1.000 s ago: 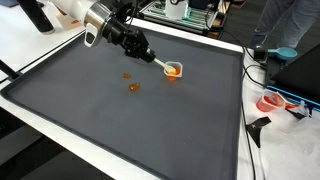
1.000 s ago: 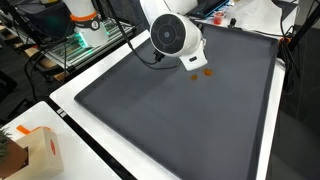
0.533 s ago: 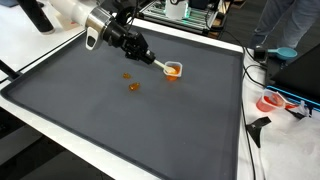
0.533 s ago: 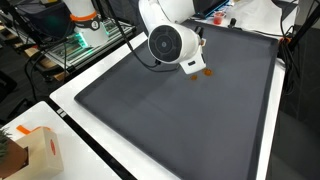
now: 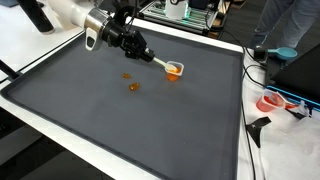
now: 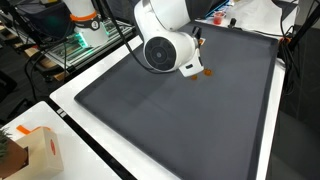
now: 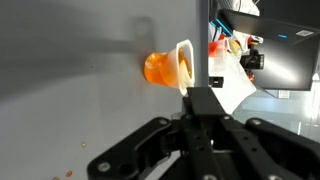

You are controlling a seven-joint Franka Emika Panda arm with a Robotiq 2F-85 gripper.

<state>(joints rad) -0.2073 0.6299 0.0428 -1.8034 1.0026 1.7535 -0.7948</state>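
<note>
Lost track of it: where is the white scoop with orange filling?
In an exterior view the scoop is held by the claw over the far side of the dark mat, near two orange crumbs.

White scoop [image 7: 184,62], orange contents [image 7: 158,68]; dark grey mat [image 5: 150,125]

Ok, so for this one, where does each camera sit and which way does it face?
Exterior view: beside the table, looking across the dark mat; the arm and pincer enter top left, holding a scoop.
Exterior view: higher, looking down along the mat; the arm's round joint hides the pincer.
Wrist view: behind the pincer, facing the scoop and mat.
Shared: both exterior views show orange crumbs on the mat.
</note>
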